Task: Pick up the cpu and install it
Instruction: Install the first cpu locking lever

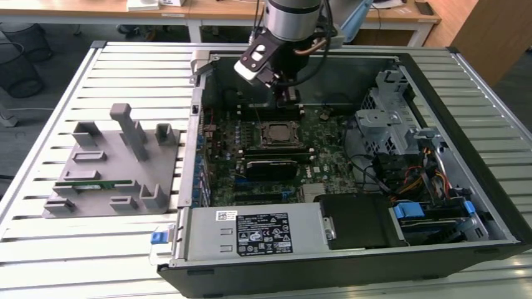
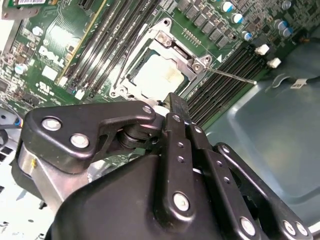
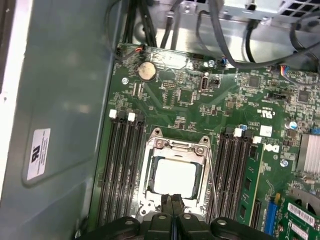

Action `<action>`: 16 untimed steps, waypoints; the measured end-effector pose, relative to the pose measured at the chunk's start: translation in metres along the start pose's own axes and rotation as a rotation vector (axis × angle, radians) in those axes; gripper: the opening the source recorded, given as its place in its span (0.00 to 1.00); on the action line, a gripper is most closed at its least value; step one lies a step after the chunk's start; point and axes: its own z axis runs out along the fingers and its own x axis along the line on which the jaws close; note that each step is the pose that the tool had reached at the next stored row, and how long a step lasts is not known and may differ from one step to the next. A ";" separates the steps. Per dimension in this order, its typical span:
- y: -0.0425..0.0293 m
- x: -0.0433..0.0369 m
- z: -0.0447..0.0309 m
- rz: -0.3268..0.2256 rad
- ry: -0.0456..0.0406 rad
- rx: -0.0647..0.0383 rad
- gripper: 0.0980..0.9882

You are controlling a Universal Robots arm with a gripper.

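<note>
The cpu sits in its motherboard socket. The gripper hangs just beside the socket, fingers pressed together, holding nothing.

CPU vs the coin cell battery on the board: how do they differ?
The CPU is square and pale silver-white; the coin cell battery is round and duller metallic. The CPU sits framed in its socket between memory slots; the battery sits near the board's edge. The CPU is larger. Both lie flat.

A slatted white surface carries an open computer case; a grey fixture lies just beside the case.
</note>
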 end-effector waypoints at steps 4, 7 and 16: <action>0.0000 0.0000 0.0000 -0.037 -0.0001 0.001 0.01; 0.0000 0.0000 0.0000 -0.055 -0.0001 0.002 0.01; 0.0000 0.0000 0.0000 -0.096 -0.0001 0.003 0.01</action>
